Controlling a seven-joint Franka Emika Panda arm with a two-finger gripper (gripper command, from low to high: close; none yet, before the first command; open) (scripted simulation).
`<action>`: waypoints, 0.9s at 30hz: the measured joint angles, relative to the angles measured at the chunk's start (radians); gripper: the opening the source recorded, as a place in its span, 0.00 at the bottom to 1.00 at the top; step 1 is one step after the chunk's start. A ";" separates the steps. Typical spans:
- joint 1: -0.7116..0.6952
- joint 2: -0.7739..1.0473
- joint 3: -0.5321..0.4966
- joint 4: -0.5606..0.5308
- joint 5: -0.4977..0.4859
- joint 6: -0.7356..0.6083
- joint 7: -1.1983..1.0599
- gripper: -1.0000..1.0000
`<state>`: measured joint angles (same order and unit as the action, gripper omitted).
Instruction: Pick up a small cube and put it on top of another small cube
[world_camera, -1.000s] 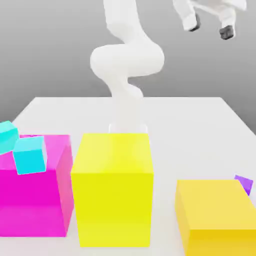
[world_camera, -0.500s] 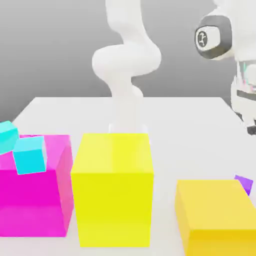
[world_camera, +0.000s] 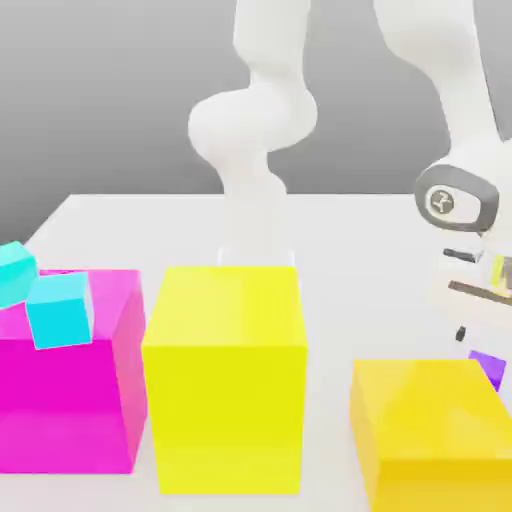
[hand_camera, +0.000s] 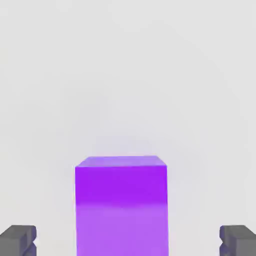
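On a white table (world_camera: 380, 240), two small cyan cubes (world_camera: 58, 310) are seen at the exterior view's left, on top of a big magenta block (world_camera: 70, 400). A tall yellow block (world_camera: 225, 385) stands in the middle, with the white arm (world_camera: 255, 130) behind it. At the right, a lower yellow block (world_camera: 430, 430) partly hides the small purple cube (world_camera: 490, 367), which rests on the table. The gripper (hand_camera: 128, 242) is seen spread wide, its dark fingertips (hand_camera: 17, 240) flanking the cube without touching it.
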<state>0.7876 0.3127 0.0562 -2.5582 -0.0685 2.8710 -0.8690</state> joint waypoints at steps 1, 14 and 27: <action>0.002 0.036 -0.004 0.007 -0.008 0.029 0.006 0.50; -0.013 -0.099 0.018 -0.019 0.021 -0.083 -0.017 0.00; -0.375 -0.353 -0.200 0.188 -0.015 -0.495 0.080 0.00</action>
<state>0.4126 -0.0401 -0.1434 -2.3701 -0.0830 2.3757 -0.7895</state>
